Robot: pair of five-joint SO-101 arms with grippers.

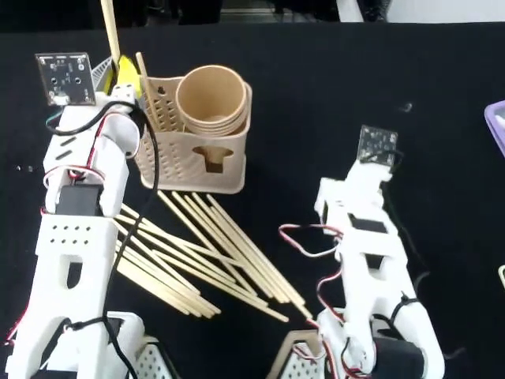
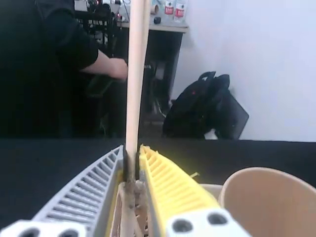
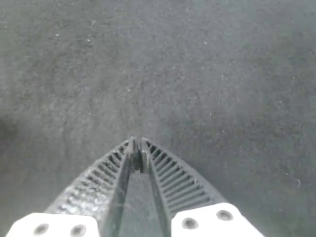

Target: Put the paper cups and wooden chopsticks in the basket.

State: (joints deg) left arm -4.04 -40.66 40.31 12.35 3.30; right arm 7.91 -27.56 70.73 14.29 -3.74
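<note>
A beige perforated basket stands at the back left of the black table, with stacked paper cups inside and one chopstick leaning in its left corner. My left gripper hangs just left of the basket, shut on two upright wooden chopsticks. The left wrist view shows those chopsticks pinched between the jaws of the gripper, with the paper cups' rim beside it. Several loose chopsticks lie fanned out between the arms. My right gripper is shut and empty over bare table.
The right arm stands at the front right, away from the chopsticks. A purple object sits at the table's right edge. A small white object shows at the right edge, lower down.
</note>
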